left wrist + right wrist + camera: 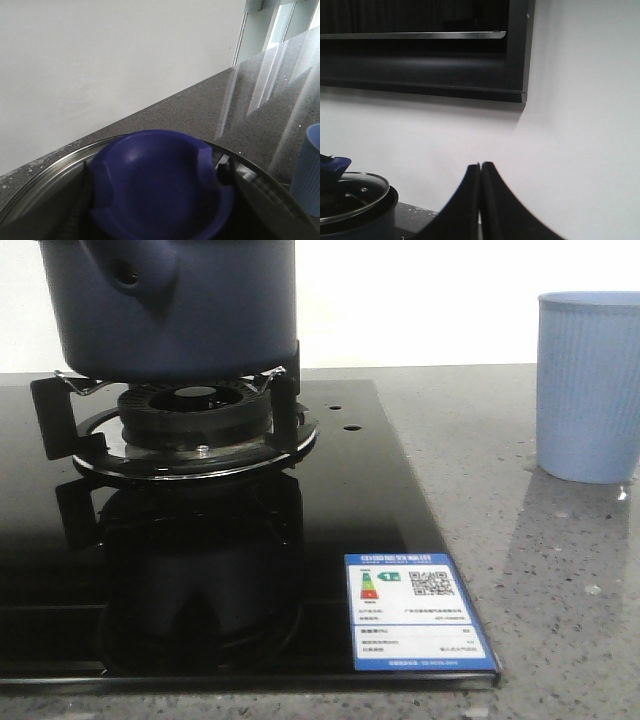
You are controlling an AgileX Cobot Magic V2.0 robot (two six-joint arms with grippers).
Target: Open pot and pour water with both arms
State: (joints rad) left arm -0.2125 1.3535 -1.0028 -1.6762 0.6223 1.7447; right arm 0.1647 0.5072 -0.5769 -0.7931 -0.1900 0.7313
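The dark navy pot (pixel 180 310) stands on the burner grate (pixel 190 425) of the black hob, its handle stub (pixel 128 278) facing me. It also shows in the right wrist view (pixel 367 220), covered by a glass lid (pixel 355 192). In the left wrist view the lid's metal rim (pixel 45 175) and blue knob (pixel 160 150) fill the near field. My left gripper (pixel 152 187) has a dark finger on each side of the knob and looks shut on it. My right gripper (pixel 480 164) is shut and empty, in the air facing the wall. No water is visible.
A light blue ribbed cup (pixel 590 390) stands on the grey stone counter (pixel 520 540) to the right of the hob; it also shows in the left wrist view (pixel 310 175). A dark range hood (pixel 420 50) hangs on the white wall above.
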